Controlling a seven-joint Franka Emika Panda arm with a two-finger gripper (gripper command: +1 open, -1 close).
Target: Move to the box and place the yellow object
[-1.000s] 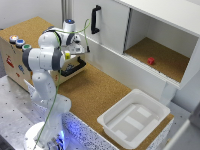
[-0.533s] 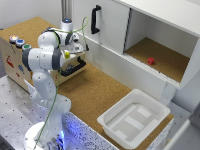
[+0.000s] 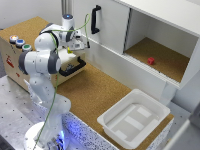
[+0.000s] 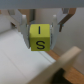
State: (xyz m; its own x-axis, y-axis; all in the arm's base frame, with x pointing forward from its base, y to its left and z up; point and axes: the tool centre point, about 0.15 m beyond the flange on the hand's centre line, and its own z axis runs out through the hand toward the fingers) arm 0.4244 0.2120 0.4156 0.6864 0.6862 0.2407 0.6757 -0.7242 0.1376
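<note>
Clearly the risk sits in the carry: my small bright yellow cube-like block (image 4: 40,37) could slip or twist out if I swing fast — the large shallow white plastic bin (image 3: 134,118) lies well apart, across the cork-topped desk (image 3: 92,92). My fingers (image 4: 42,24) are clenched on the block, one pad on each side face, holding it aloft beside the tan wooden unit (image 3: 15,57) — its black handle (image 3: 73,67) could snag me.

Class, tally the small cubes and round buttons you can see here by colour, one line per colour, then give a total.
Yellow: 2, the yellow cube in the gripper and one button
Red: 1, the red cube
Blue: 1, button
Green: 1, button
Total: 5
</note>
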